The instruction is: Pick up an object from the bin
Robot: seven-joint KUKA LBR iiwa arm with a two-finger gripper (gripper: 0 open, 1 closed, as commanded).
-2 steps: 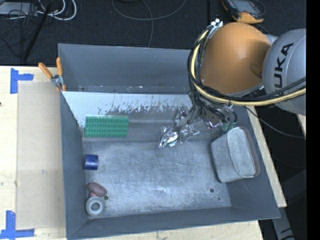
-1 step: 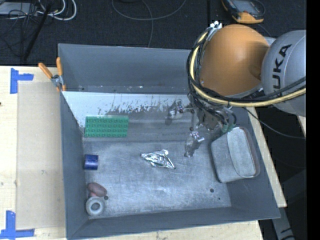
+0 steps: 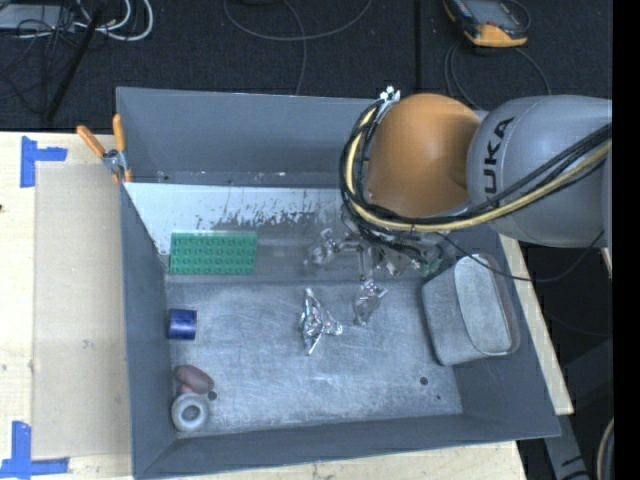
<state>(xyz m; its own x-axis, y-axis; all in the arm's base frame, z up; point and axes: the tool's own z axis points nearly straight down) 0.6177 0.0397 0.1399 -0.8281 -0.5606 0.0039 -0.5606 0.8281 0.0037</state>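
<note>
My gripper (image 3: 340,318) hangs below the orange cover over the middle of the bin floor. Its two metal fingers (image 3: 315,326) stand spread apart, open, and nothing lies between them. A grey oblong flat thing (image 3: 470,313) with a rounded lighter top lies to the gripper's right against the bin's right wall, apart from the fingers. A green studded building plate (image 3: 213,252) lies to the left at the foot of the back wall.
A small blue block (image 3: 182,323) sits near the left wall. A brownish-red oval lump (image 3: 194,377) and a grey tape roll (image 3: 189,412) lie in the front left corner. The arm reaches in from the right above the grey thing.
</note>
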